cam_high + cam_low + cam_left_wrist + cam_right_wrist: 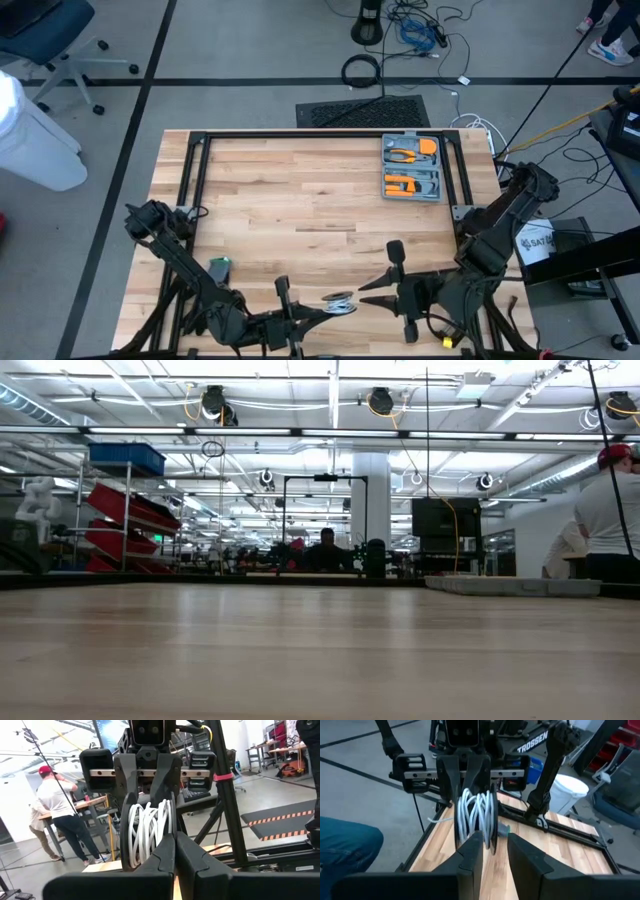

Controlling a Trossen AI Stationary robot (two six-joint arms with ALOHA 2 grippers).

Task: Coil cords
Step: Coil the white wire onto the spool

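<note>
High view: the cords (338,302), a small white coil, are seen at the table's (300,200) 6 o'clock edge, between the left gripper (305,312) and the right gripper (372,291). A tool tray (412,168) lies toward 1 o'clock.

Left wrist view: the coil (148,832) is pinched by the closed left fingers (165,860).

Right wrist view: the right fingers (472,847) are parted beside the coil (477,815), and nothing is gripped by them.

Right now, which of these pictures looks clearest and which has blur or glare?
High view: evenly lit and clear, the coiled cords small at the table's near edge. Low view: the tabletop close to the lens is soft, and bright ceiling lights glare. Left wrist view: the cords are sharp, with a washed-out bright patch behind. Right wrist view: the right gripper up close is slightly blurred.
</note>
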